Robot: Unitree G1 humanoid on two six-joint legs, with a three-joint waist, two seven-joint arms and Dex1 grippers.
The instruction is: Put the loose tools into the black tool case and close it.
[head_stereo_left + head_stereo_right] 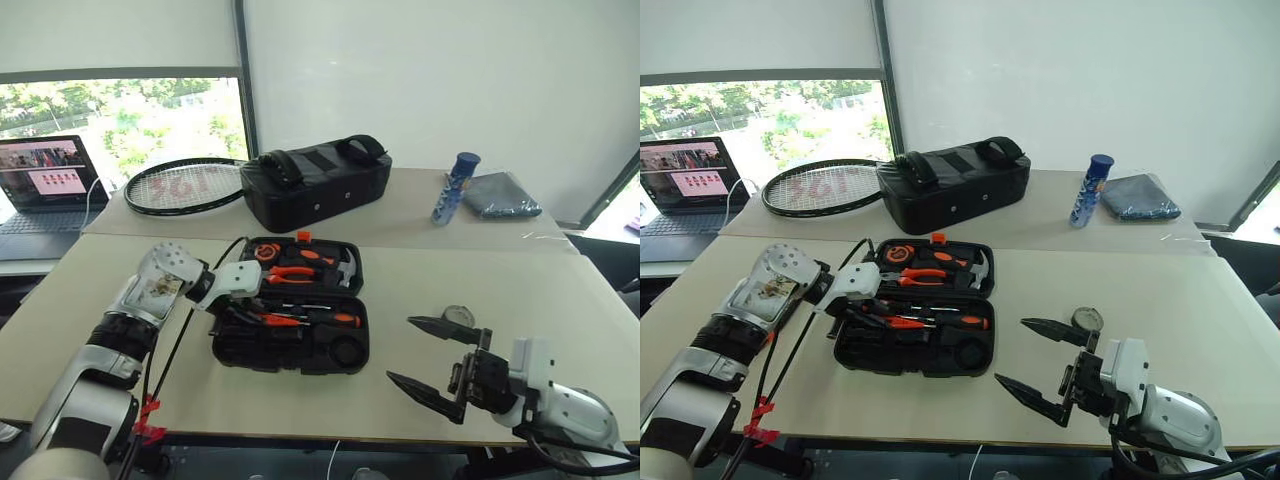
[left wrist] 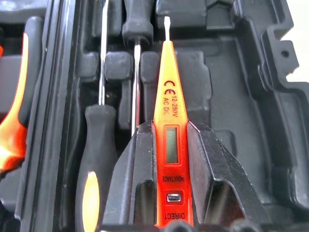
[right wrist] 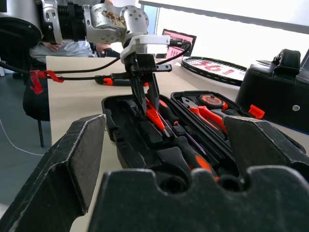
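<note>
Two pale beige tables (image 1: 470, 290) stand end to end before a white wall, a window at far left. On the far table lie a racket (image 1: 185, 187), a black soft fabric bag (image 1: 315, 185) with handles, a blue bottle (image 1: 455, 187) and a folded grey cloth (image 1: 500, 195); a laptop (image 1: 45, 185) sits at the far left, cut off by the frame edge.

The black tool case (image 1: 290, 345) lies open on the near table, left of centre, lid half to the far side. It is hard moulded plastic with rounded corners and shaped slots. The lid half holds orange-handled pliers (image 1: 292, 272), a hammer and a round orange-black tape measure (image 1: 265, 253). Black-and-orange-handled screwdrivers (image 2: 96, 159) sit in slots of the near half; how many cannot be made out.

The left gripper (image 2: 166, 159) hangs over the left end of the case, its black fingers pinching a thin red-orange tester screwdriver (image 2: 166, 96) with a small display window and printed markings. Its tip points into the tray; whether it touches the plastic cannot be told.

The right gripper (image 1: 430, 355) hovers at the near right, well apart from the case, fingers spread wide and empty. A small round object (image 1: 458, 317) lies just beyond it, partly hidden
</note>
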